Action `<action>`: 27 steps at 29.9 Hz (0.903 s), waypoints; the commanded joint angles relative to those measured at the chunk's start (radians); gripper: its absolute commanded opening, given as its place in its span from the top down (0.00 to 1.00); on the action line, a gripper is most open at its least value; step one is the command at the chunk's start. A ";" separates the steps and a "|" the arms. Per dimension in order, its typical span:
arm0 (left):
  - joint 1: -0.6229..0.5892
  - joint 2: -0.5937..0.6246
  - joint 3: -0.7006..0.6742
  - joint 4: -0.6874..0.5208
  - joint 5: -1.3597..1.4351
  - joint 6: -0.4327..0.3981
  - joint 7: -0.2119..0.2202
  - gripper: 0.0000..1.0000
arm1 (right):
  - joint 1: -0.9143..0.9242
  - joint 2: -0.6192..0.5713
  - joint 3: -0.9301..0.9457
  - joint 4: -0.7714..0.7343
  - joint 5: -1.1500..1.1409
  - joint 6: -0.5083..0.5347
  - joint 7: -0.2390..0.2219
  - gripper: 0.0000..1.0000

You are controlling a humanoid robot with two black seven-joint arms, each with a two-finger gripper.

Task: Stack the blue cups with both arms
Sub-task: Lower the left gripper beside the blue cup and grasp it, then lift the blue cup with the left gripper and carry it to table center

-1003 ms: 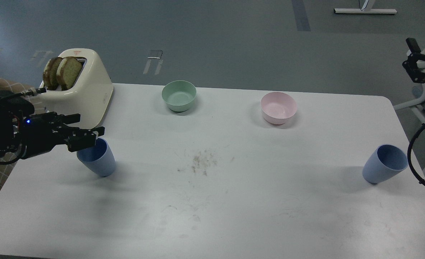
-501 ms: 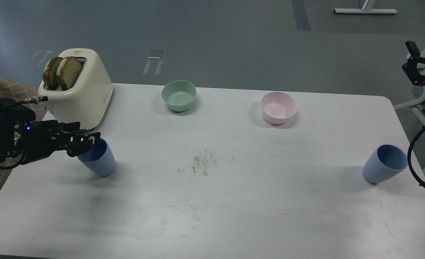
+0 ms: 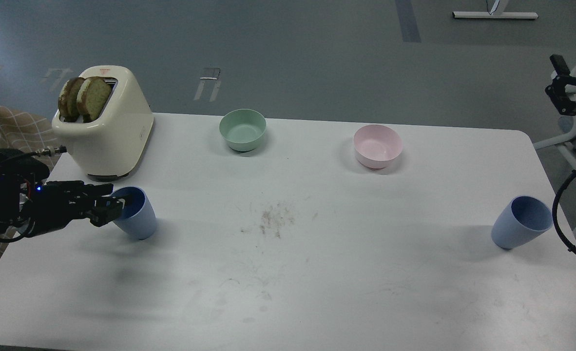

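Note:
Two blue cups stand upright on the white table (image 3: 317,273). The left blue cup (image 3: 139,219) is at the left, in front of the toaster. The right blue cup (image 3: 519,229) is near the right edge. My left gripper (image 3: 111,204) comes in from the left and is partly closed at the left cup's rim. One finger (image 3: 122,201) reaches over the cup's mouth. My right gripper (image 3: 560,80) hovers far off beyond the table's right back corner, well above and behind the right cup. Its two prongs stand apart and hold nothing.
A cream toaster (image 3: 107,131) with two bread slices stands at the back left, just behind the left cup. A green bowl (image 3: 242,129) and a pink bowl (image 3: 377,145) sit along the back. Scuff marks lie mid-table. A black cable (image 3: 561,214) loops by the right cup.
My left gripper has dropped and drawn back a little to the left, down to the left cup's rim. The right gripper stayed still. Neither cup moved.

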 commanded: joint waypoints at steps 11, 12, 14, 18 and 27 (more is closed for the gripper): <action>-0.008 0.003 0.001 -0.005 0.002 -0.001 -0.011 1.00 | -0.002 0.000 0.000 0.000 0.000 0.000 0.000 0.00; -0.011 0.003 0.001 -0.006 0.004 0.000 -0.011 1.00 | -0.002 -0.001 0.001 0.000 0.000 0.000 0.000 0.00; -0.020 0.007 -0.002 -0.017 0.005 -0.001 -0.011 1.00 | -0.003 -0.003 0.001 -0.002 0.000 0.000 0.000 0.00; -0.145 0.017 0.001 -0.066 0.002 -0.029 -0.014 1.00 | -0.023 -0.009 0.020 0.000 0.002 0.000 0.000 0.00; -0.469 -0.165 0.155 -0.176 0.016 -0.179 0.000 1.00 | -0.083 -0.040 0.069 0.002 0.002 0.000 0.000 0.00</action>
